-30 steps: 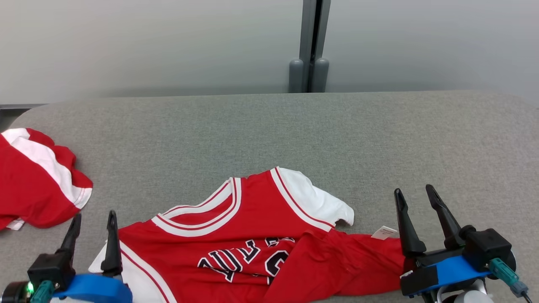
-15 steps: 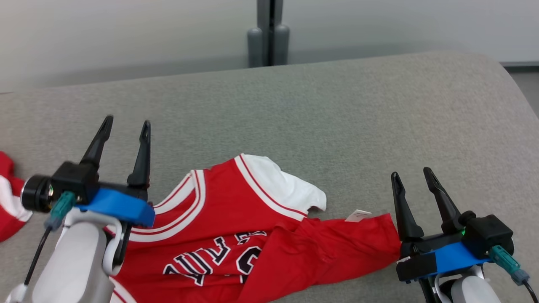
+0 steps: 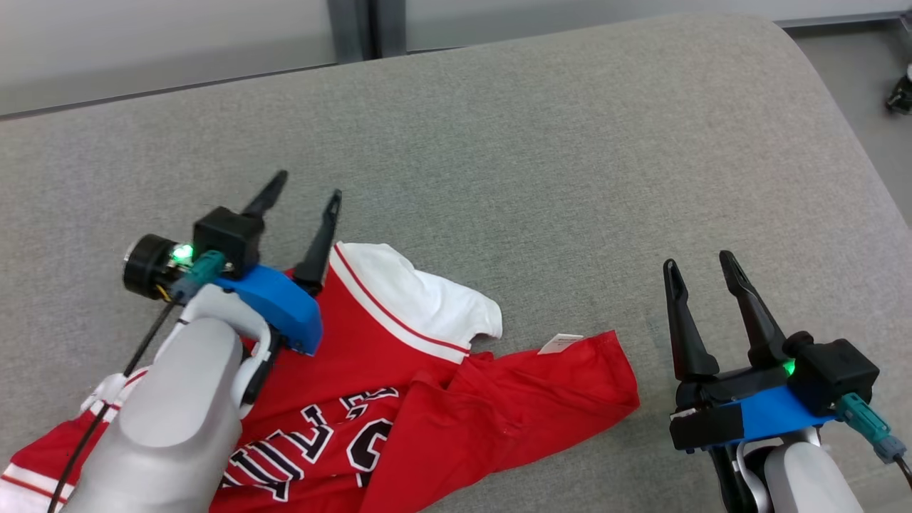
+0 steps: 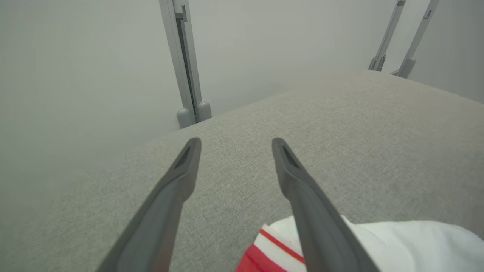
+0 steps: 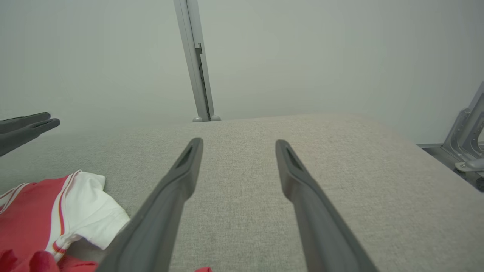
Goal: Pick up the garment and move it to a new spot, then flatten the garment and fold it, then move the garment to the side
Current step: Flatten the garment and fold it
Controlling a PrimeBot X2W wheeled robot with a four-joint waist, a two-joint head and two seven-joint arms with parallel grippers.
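Red-and-white fabric basketball jersey (image 3: 427,385) lies crumpled at 7 o'clock on the grey cloth-covered table (image 3: 541,157). Left gripper (image 3: 308,185) spread wide, empty, above the jersey's 11 o'clock edge. Right gripper (image 3: 697,260) spread wide, empty, at 4 o'clock, just beside the jersey

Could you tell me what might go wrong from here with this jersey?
1. The open left pincer hangs over the white sleeve of the red and white basketball jersey, tips aimed past it at the grey fabric table; closing there may miss cloth.
2. A red flap lies folded over the black lettering, so a pinch could catch two layers.
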